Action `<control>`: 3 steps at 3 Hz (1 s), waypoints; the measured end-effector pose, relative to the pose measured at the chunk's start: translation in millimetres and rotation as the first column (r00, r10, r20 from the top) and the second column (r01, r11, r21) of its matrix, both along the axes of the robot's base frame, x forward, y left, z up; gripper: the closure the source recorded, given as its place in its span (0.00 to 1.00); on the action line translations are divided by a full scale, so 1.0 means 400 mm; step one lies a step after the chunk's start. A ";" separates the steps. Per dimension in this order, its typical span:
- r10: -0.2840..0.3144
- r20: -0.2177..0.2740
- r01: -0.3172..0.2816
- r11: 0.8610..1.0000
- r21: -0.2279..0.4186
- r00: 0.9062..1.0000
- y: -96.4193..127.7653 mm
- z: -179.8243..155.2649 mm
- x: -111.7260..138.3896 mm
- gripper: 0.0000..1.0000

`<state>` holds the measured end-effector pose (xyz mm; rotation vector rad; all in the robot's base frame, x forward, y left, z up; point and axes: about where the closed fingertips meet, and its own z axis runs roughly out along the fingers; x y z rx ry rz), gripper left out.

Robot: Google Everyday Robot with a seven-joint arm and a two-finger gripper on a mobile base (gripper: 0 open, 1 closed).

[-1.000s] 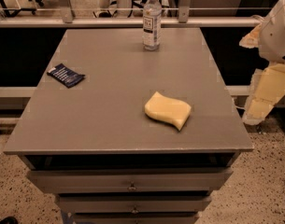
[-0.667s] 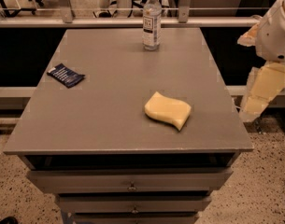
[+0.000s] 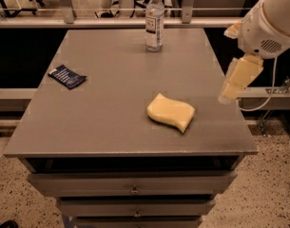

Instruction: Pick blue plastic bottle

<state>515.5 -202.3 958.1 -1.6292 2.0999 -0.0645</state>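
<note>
The blue plastic bottle (image 3: 154, 20) is a small clear bottle with a white cap and a white-and-dark label. It stands upright at the far middle edge of the grey table (image 3: 111, 113). My gripper (image 3: 229, 95), cream-coloured below a white wrist, hangs over the table's right edge. It is well to the right of the bottle and nearer the camera, touching nothing.
A yellow sponge (image 3: 171, 112) lies on the table right of centre, just left of the gripper. A flat dark-blue packet (image 3: 67, 76) lies at the left. Drawers sit under the tabletop. A rail and chair legs stand behind the table.
The arm and gripper have moved left, from beside the table to over its right edge. The bottle, sponge and packet have not moved.
</note>
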 end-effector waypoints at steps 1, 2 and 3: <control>-0.015 0.068 0.007 0.992 0.125 0.998 0.048 -0.022 0.119 0.00; -0.063 0.170 0.013 0.960 0.279 0.983 0.142 -0.028 0.293 0.00; -0.062 0.170 0.013 0.960 0.279 0.983 0.143 -0.028 0.293 0.00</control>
